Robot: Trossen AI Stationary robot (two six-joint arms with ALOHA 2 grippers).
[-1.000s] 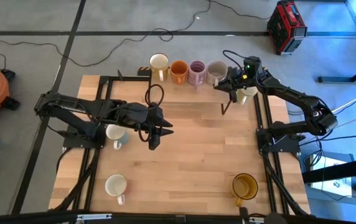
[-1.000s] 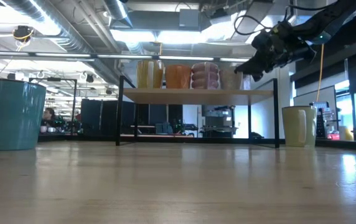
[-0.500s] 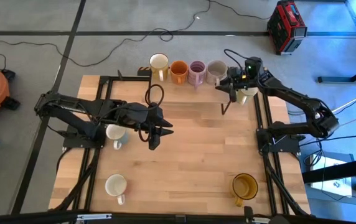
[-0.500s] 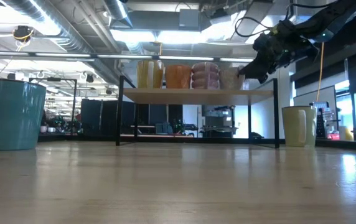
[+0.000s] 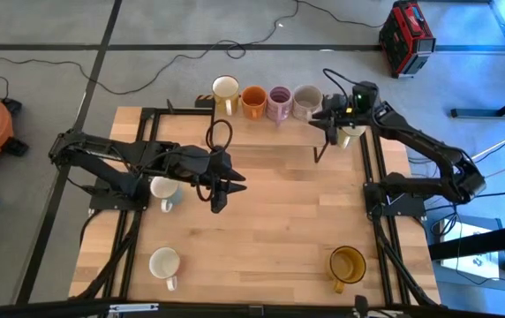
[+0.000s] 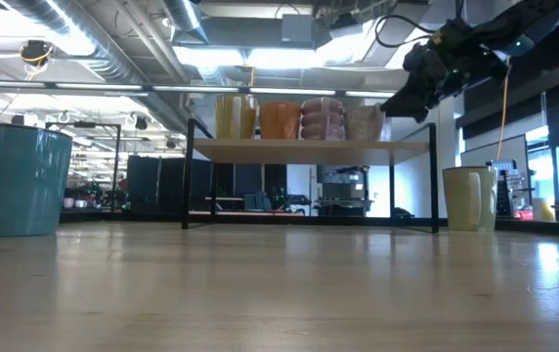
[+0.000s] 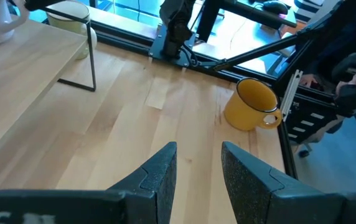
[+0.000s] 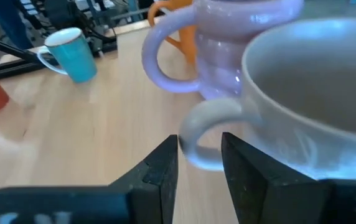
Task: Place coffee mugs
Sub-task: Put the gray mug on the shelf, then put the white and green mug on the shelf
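Four mugs stand in a row on a raised wooden shelf (image 5: pixel 261 131) at the table's far edge: cream (image 5: pixel 225 88), orange (image 5: pixel 253 101), lilac (image 5: pixel 279 101) and grey (image 5: pixel 306 100). My right gripper (image 5: pixel 325 124) hovers open just right of the grey mug. In the right wrist view its fingertips (image 8: pixel 200 146) stand just short of that mug's handle (image 8: pixel 196 134). My left gripper (image 5: pixel 222 196) waits open above the table's middle. On the table stand a teal mug (image 5: pixel 162 189), a red-orange mug (image 5: pixel 164 263), an amber mug (image 5: pixel 347 263) and a cream mug (image 5: pixel 351 134).
The shelf has a black metal frame and thin legs (image 6: pixel 434 181). The cream mug (image 6: pixel 465 198) stands under my right arm beside the shelf's right end. Bare wood lies between the shelf and the near mugs. Black frames run along both table sides.
My right gripper has drawn a little toward the table's right edge and risen slightly, away from the grey mug on the shelf. The mugs have stayed where they were.
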